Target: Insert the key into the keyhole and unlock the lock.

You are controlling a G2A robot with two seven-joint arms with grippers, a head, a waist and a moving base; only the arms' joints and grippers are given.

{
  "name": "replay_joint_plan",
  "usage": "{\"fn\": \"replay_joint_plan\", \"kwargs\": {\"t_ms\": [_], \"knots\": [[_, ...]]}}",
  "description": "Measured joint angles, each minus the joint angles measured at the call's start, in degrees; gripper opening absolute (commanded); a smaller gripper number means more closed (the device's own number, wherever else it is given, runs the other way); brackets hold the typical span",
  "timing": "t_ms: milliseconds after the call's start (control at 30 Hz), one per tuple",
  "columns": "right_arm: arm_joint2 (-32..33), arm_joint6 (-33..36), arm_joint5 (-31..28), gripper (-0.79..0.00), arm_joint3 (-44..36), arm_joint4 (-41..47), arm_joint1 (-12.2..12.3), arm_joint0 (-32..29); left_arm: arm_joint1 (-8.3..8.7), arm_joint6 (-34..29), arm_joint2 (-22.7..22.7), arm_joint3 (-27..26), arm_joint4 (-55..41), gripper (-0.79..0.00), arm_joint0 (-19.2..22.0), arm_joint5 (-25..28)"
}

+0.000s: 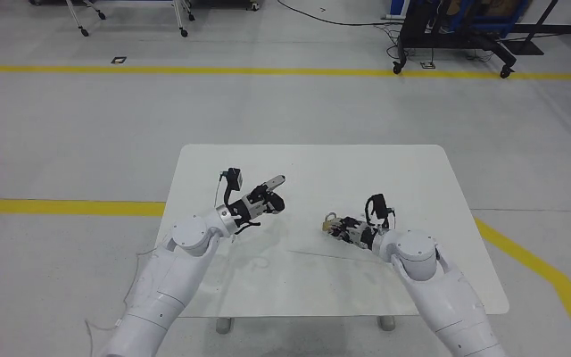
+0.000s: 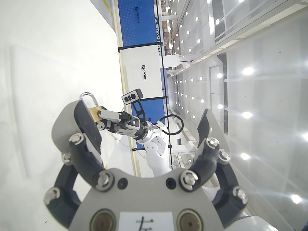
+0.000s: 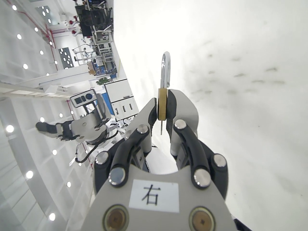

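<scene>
Here, right hand point(image 3: 163, 100) clamps one lock point(image 3: 162, 108); left hand point(image 2: 144, 111) gapes.

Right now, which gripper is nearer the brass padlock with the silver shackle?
Right. The right gripper is clamped on the brass padlock; the left gripper hangs open, apart from it.

Top view, just right of centre: lock point(image 1: 332, 223) too small to resolve keyhole or key. Right wrist view: pads point(image 3: 171, 108) of the right gripper point(image 3: 163, 102) cover both broad faces of the lock; a thin metal sliver point(image 3: 161, 127) juts from its body between the fingers, key or not undetermined. Left wrist view: one pad of the left gripper point(image 2: 142, 110) hides part of the lock.
</scene>
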State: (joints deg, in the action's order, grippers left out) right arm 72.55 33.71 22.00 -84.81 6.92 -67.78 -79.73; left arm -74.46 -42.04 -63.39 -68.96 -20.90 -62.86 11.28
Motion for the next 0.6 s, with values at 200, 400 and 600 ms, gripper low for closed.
{"fn": "replay_joint_plan", "kwargs": {"t_ms": [200, 400, 600], "knots": [[1.23, -2.14, 1.60, 0.000, -2.16, -0.09, 0.28, -2.03, 0.00, 0.00, 0.00, 0.00, 0.00, 0.000, 0.00, 0.00], [8.53, -3.99, 1.19, 0.000, -9.90, 1.49, 1.41, -8.06, 0.00, 0.00, 0.00, 0.00, 0.00, 0.000, 0.00, 0.00], [10.39, -3.78, 1.04, 0.000, -12.16, 2.29, 1.60, -9.52, 0.00, 0.00, 0.00, 0.00, 0.00, 0.000, 0.00, 0.00]]}}
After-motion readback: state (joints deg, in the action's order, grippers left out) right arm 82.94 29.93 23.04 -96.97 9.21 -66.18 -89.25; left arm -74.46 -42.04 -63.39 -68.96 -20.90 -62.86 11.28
